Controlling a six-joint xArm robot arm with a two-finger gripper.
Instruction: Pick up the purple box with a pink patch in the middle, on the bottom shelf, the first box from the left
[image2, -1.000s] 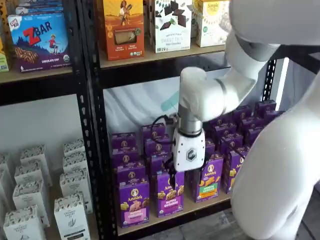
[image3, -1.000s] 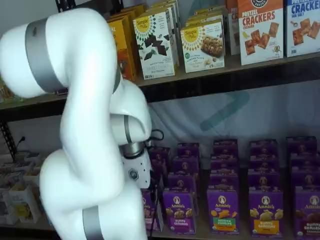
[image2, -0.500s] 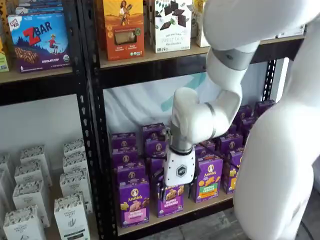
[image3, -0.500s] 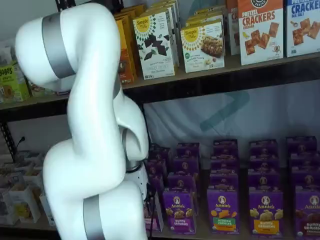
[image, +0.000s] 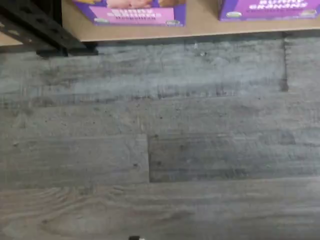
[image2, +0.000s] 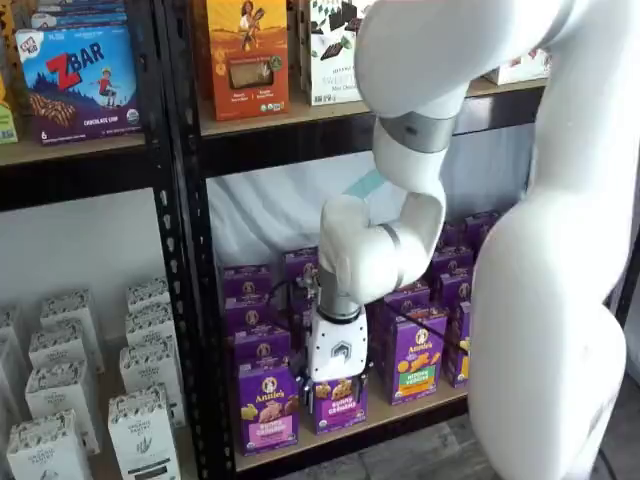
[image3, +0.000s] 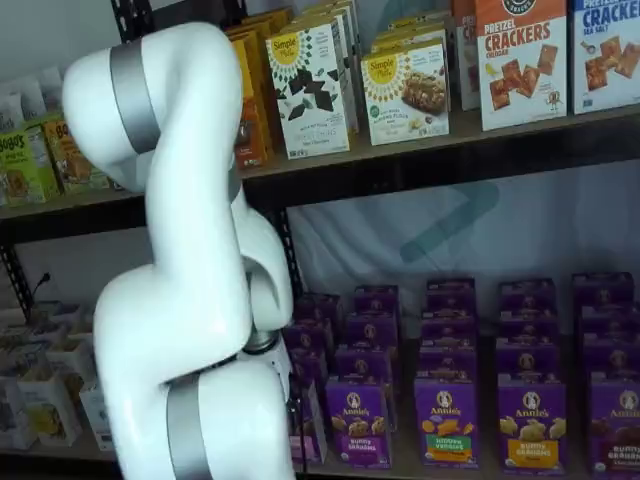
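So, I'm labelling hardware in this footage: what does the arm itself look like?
The arm is glossy white with rounded links and grey bands at the joints. Its white gripper body bears a dark hexagonal logo, with a thin black cable looping beside it.

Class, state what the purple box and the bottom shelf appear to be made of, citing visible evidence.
The purple box: probably printed cardboard, going by its flat faces, crisp edges and printed artwork. The bottom shelf: apparently a light, matte wood board, tan in colour, framed in black metal.
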